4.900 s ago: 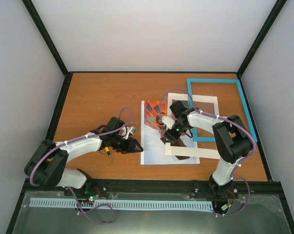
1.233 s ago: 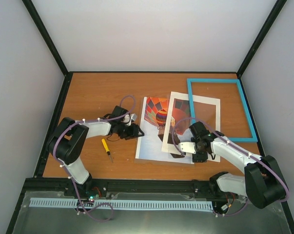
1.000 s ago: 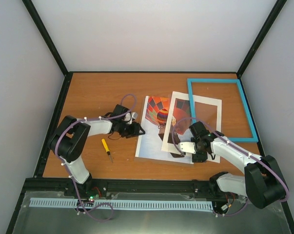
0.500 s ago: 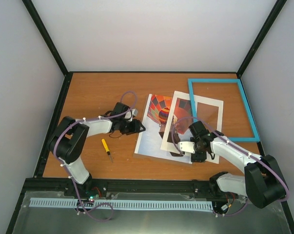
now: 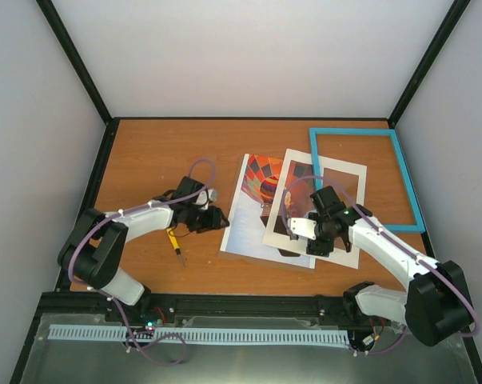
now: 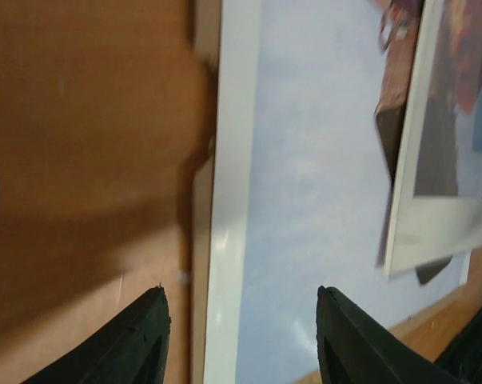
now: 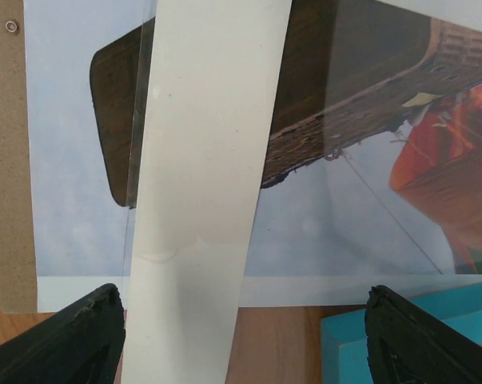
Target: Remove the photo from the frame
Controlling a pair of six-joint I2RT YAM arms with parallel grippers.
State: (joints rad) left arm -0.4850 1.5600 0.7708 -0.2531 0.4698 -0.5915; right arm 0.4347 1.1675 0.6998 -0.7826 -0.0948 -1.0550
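The top view looks down from high behind the near edge onto the whole counter (image 5: 145, 144). The left wrist view sits close over the left edge of the photo (image 6: 304, 200). The right wrist view looks straight down, close, at the mat (image 7: 201, 200) crossing that photo, which all three views share.

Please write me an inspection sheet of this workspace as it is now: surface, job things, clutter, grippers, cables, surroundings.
Surface: wooden table, no damage seen.
Job's things: the photo lies flat outside the frame; a white mat partly covers it.
Clutter: yellow screwdriver, left of the photo.
Grippers: left gripper open over the photo's edge; right gripper open over the mat; both empty.
Cables: purple cables loop along both arms; nothing caught.
Surroundings: white walls, black corner posts; a black rail and a white slotted strip along the near edge.
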